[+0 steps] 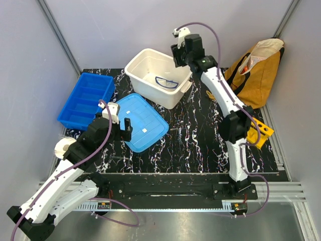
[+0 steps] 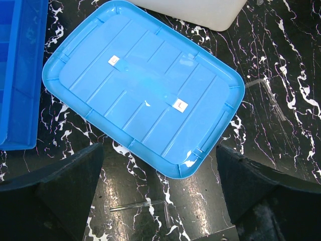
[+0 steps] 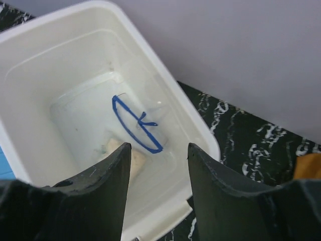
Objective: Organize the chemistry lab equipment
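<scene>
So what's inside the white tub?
The large white plastic tub holds blue-rimmed transparent safety glasses and a pale soft wad, the wad partly covered by the right end effector; the floor behind it is hidden.

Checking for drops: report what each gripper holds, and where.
Nothing is held: left gripper open above the blue plastic lid; right gripper open over the white plastic tub.

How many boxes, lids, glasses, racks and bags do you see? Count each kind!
Boxes: 2, the white tub and the blue divided tray
Lids: 1, the blue lid
Glasses: 1, the safety glasses inside the tub
Racks: 1, the yellow-orange rack
Bags: 1, the mustard bag
Total: 6
</scene>
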{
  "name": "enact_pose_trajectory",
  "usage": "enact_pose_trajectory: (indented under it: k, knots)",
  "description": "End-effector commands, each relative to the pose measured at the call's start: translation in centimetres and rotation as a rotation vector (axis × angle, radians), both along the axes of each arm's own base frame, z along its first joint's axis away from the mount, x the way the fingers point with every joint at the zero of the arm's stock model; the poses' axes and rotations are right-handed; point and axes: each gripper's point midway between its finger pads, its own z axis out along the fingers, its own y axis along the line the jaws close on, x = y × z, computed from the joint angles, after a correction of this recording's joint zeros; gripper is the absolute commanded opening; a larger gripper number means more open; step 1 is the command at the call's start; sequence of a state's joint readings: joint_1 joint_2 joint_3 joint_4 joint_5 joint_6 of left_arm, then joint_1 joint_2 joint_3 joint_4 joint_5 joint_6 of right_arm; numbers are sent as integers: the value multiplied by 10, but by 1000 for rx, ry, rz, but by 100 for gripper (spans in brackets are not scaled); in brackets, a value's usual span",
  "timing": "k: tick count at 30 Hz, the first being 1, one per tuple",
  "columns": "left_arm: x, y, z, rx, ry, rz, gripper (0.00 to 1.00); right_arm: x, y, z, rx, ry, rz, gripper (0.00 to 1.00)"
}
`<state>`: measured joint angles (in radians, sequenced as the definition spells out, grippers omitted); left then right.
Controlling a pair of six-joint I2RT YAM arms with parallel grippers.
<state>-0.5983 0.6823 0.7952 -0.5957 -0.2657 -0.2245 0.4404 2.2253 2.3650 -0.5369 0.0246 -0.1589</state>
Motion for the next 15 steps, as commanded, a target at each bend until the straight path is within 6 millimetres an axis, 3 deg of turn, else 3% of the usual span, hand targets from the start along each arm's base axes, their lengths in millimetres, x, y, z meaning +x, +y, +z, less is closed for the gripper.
enact_pose_trajectory:
  k: [1,4,9,15]
  knots:
    - [5,-4,12,-20,-50,-11,98,-26,-51,53,-33,-45,-193,54]
    - [5,-4,11,-15,-46,-12,98,-38,-84,40,-44,24,-295,54]
    - [4,-4,14,-25,-58,-11,98,-56,-132,-6,22,162,-379,56]
    - [4,-6,14,-27,-54,-23,97,-56,-182,-59,-18,277,-479,56]
